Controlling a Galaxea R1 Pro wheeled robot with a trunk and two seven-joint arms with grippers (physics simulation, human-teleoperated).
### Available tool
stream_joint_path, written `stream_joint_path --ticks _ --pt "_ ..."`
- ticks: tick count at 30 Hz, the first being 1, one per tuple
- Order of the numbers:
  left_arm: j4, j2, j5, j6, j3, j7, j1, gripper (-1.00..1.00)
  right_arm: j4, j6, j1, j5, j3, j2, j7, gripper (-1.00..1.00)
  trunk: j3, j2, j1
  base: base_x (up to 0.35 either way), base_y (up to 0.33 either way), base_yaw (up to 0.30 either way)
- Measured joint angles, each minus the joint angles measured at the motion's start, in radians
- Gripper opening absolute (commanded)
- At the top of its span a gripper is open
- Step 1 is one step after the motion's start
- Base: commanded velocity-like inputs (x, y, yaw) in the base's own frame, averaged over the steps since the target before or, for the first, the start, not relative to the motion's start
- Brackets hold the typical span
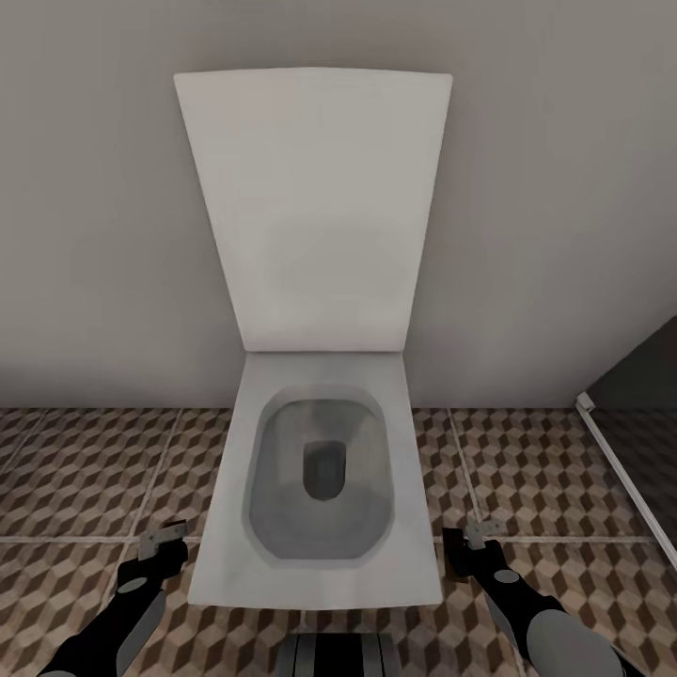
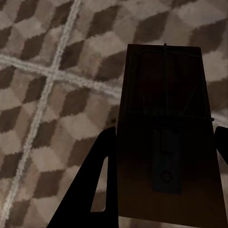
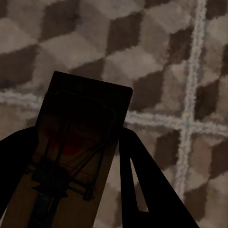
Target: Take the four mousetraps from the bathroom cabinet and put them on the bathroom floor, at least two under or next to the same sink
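1. The left gripper (image 2: 164, 156) is pinching a mousetrap (image 2: 166, 118): in the left wrist view the tan board with its dark wire spring sits between the 2 dark fingers, held above the bathroom floor (image 2: 42, 95)
2. The right gripper (image 3: 71, 161) is likewise pinching a second mousetrap (image 3: 80, 128), whose red spot and wire show between its fingers, also held over the cube-patterned tiles
3. In the head view both arms hang low, the left gripper (image 1: 162, 543) at the left front corner of the toilet (image 1: 320, 470) and the right gripper (image 1: 470, 541) at its right front corner; the lid stands raised against the wall (image 1: 94, 235)
4. No sink and no cabinet can be seen here, so I judge the robot is carrying 2 traps and looking for a place to set them
5. To do this step well, turn the base away from the toilet until a sink comes into sight, keeping both grips firm on the way
6. Stay off the dark shower floor (image 1: 649, 442) at the right edge; every trap must share the patterned tiles
7. Lower each trap flat onto a tile beside or under the sink before letting go
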Motion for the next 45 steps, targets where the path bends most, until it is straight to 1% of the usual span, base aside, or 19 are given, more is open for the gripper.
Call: stream_joint_path --ticks 12,20,23,26,29,36,45 --pt "0.0 0.0 0.0 -0.013 -0.001 -0.001 0.0 -1.0 0.0 -0.001 0.0 0.0 0.001 0.0 0.0 -1.0 0.0 0.0 0.0 0.0 0.0 0.0" --pt "0.0 0.001 -0.006 -0.098 -0.002 0.0 0.0 -1.0 0.001 -0.039 0.0 0.0 0.0 0.0 0.0 -1.0 0.0 0.0 0.0 0.0 0.0 0.0" --pt "0.002 0.002 -0.007 -0.136 -0.001 0.001 0.001 -1.0 0.001 -0.043 0.0 0.0 0.0 0.0 0.0 -1.0 0.0 0.0 0.0 0.0 0.0 0.0" --pt "0.003 0.003 -0.008 -0.159 -0.001 0.001 0.001 -1.0 0.001 -0.043 0.0 0.0 0.0 0.0 0.0 -1.0 0.0 0.0 0.0 0.0 0.0 0.0" --pt "0.004 0.003 -0.01 -0.169 -0.001 0.001 0.002 -1.0 0.001 -0.043 0.0 0.0 0.0 0.0 0.0 -1.0 0.0 0.0 0.0 0.0 0.0 0.0" --pt "0.044 -0.002 -0.047 -0.18 -0.003 -0.001 0.002 -1.0 0.001 -0.043 0.0 0.0 0.0 0.0 0.0 -1.0 0.0 0.0 0.0 0.0 0.0 0.0" --pt "0.053 -0.005 -0.053 -0.189 -0.004 -0.001 0.002 -1.0 0.001 -0.044 0.0 0.0 0.0 0.0 0.0 -1.0 0.0 0.0 0.0 0.0 0.0 0.0"
